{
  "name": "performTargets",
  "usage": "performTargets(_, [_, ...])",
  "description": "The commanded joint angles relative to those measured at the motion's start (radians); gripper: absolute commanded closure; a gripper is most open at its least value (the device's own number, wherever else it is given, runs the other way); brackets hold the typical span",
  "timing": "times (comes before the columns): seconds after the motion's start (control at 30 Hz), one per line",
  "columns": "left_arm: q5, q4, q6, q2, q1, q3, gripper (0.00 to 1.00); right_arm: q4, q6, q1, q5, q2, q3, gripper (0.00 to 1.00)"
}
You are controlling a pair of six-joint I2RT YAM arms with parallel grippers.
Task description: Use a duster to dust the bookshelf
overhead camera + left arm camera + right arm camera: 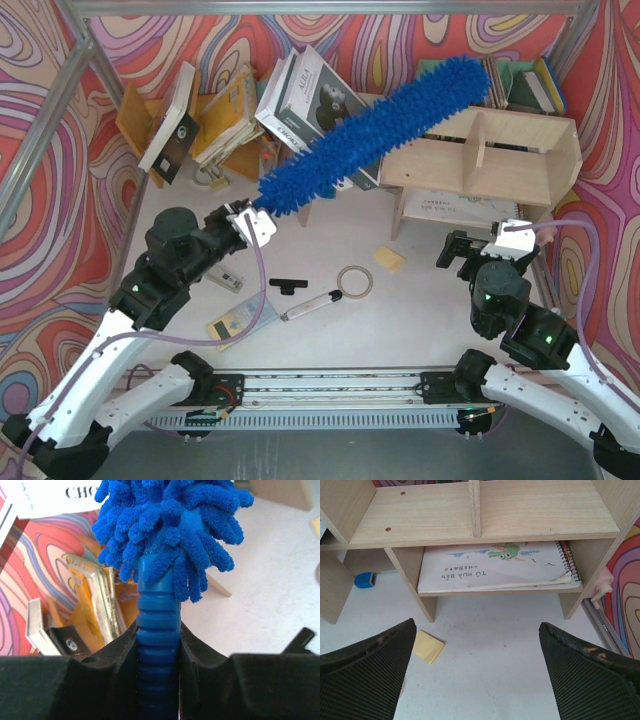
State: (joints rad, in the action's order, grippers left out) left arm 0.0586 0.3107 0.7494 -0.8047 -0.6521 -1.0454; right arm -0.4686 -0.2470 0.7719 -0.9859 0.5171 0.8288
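Pincer [157, 680] clamping duster [170, 535] handle, books [95, 605] behind

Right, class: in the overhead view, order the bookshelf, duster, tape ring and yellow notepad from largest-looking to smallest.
1. bookshelf
2. duster
3. tape ring and yellow notepad: too alike to rank.

Shaggy bright-blue duster [380, 135] slants upward, ribbed handle low — its fluffy tip over the back edge of the pale plywood bookshelf [520, 160], low, with open divided compartments.
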Motion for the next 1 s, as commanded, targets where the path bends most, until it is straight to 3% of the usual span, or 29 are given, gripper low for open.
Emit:
performTargets(0.0, [0.079,-0.152,0.037,-0.024,0.107,-0.027,1.0,0.021,0.013,0.001,-0.001,-0.007,-0.009,0.03])
performTargets(0.33, [0.133,-0.258,0.018,-0.093,0.239,-0.014,1.0,0.022,0.016,0.0,-0.002,0.001,-0.01,0.03])
performTargets(0.67, [0.199,-0.342,-0.13,-0.105,0.233,0.13,1.0,0.025,0.018,0.0,-0.008,0.001,-0.011,0.03])
performTargets(0.97, [0.156,-0.259,-0.073,-0.127,0.12,0.172,1.0,0.025,0.017,0.0,-0.011,-0.01,-0.011,0.03])
